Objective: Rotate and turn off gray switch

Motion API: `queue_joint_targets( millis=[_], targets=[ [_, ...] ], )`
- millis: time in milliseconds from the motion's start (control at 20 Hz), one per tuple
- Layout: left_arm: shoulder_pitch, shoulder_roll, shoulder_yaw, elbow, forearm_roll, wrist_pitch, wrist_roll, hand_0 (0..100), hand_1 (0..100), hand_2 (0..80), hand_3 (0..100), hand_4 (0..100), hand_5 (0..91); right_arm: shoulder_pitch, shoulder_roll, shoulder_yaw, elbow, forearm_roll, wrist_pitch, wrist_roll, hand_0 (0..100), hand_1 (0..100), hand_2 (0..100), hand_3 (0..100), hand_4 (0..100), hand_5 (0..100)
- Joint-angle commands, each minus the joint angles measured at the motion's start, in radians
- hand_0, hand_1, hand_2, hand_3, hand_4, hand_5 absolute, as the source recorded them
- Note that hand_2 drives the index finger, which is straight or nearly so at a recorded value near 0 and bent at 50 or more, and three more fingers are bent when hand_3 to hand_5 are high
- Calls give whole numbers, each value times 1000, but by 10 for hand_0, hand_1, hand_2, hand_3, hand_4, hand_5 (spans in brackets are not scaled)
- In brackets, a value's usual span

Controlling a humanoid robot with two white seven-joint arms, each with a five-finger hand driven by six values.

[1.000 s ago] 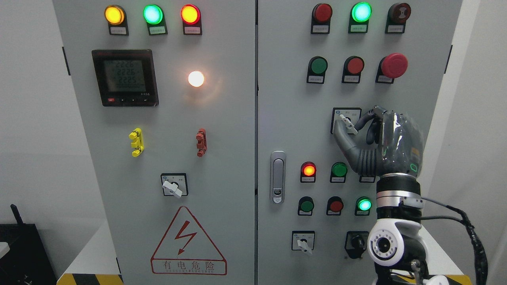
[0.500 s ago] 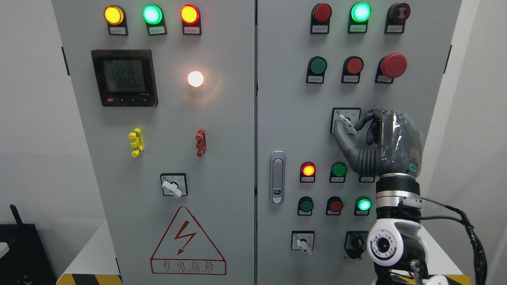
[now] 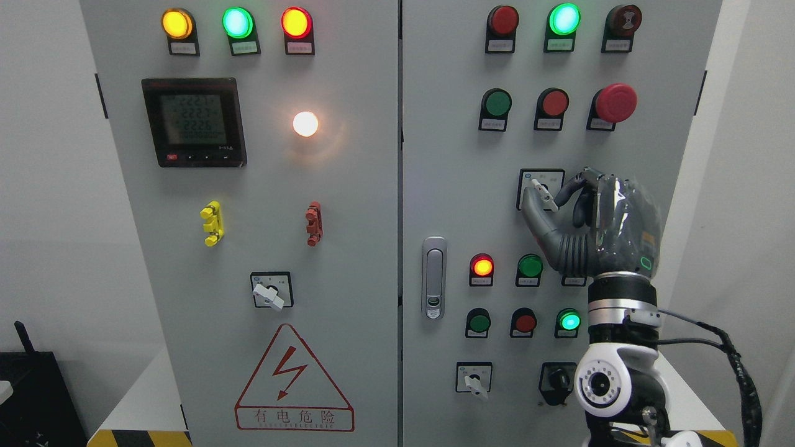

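The gray rotary switch [image 3: 540, 192] sits on a small square plate on the cabinet's right door, its white lever slanting from upper left to lower right. My right hand [image 3: 548, 194] comes up from the lower right and is shut on the lever. Its thumb [image 3: 530, 208] presses from the left and its curled fingers [image 3: 574, 186] from the right. The hand's back, under a clear cover, is to the right of the plate. The left arm does not show.
The gray electrical cabinet [image 3: 372, 248] fills the view. Near the hand are a lit red lamp [image 3: 482, 266], green buttons [image 3: 530, 266], a red mushroom button [image 3: 615, 102] above, a door latch [image 3: 435, 277], another gray switch [image 3: 474, 379] and a black key switch [image 3: 554, 377] below.
The whole picture has drifted a few pixels to the left. The right hand stays on the lever, and the lever's angle looks the same.
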Motion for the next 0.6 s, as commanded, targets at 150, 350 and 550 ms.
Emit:
queue_joint_targets(
  millis=[150,350,550],
  targets=[
    [-9,-1,8,-25,20,0,-1,120,389,0,0,0,0,0,-1,3,6,-2,-3,2,385,390,695,1000,1000,1000],
    [-9,1,8,-25,20,0,-1,120,389,0,0,0,0,0,-1,3,7,-2,-3,3,401,385,695,1000,1000,1000],
    [-9,-1,8,-25,20,0,-1,120,389,0,0,0,0,-7,0,3,10,-2,-3,5,409,384,697,1000,1000,1000]
  ],
)
